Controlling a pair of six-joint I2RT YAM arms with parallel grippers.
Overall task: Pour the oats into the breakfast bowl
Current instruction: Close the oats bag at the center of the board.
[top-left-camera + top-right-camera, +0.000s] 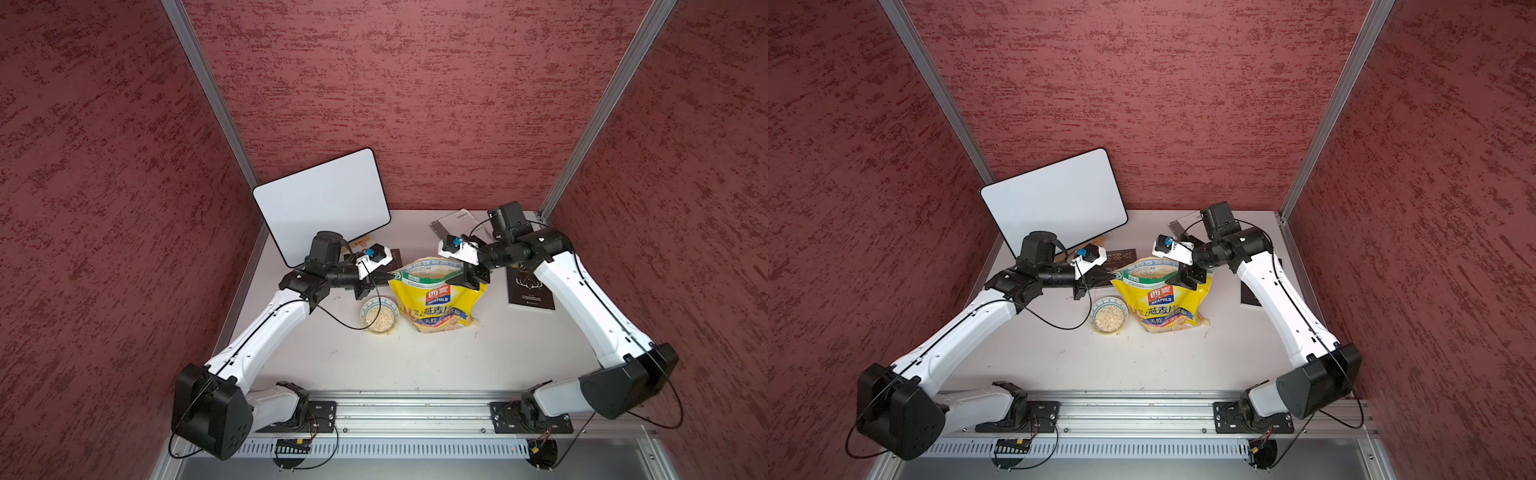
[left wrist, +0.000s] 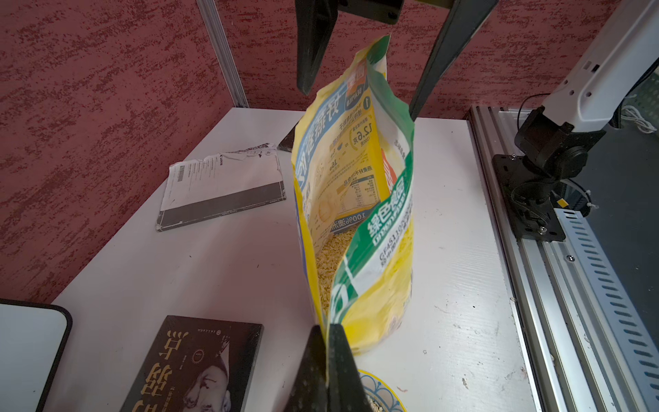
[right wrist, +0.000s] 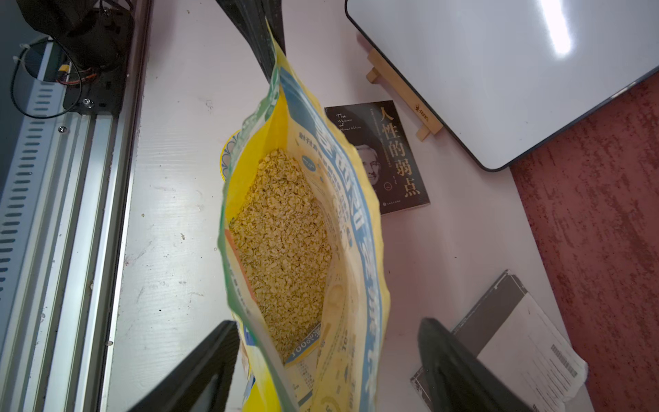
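The left tool (image 2: 326,330) is clenched on one side seam of the yellow bag (image 1: 436,305). The bag is stood upright on the desk (image 1: 415,361) with its mouth spread wide. Just beneath that tool, on its near side, the breakfast bowl (image 1: 365,306) is set just beside the bag, and a layer of oats (image 1: 380,321) is seen in it. More flakes are seen deep inside the bag in the right wrist view. The right tool (image 3: 326,323) is released: its jaws are held apart, one on either side of the bag's opposite seam, gripping nothing. Behind this tool, away from the bag, a dark book (image 1: 530,291) is laid flat.
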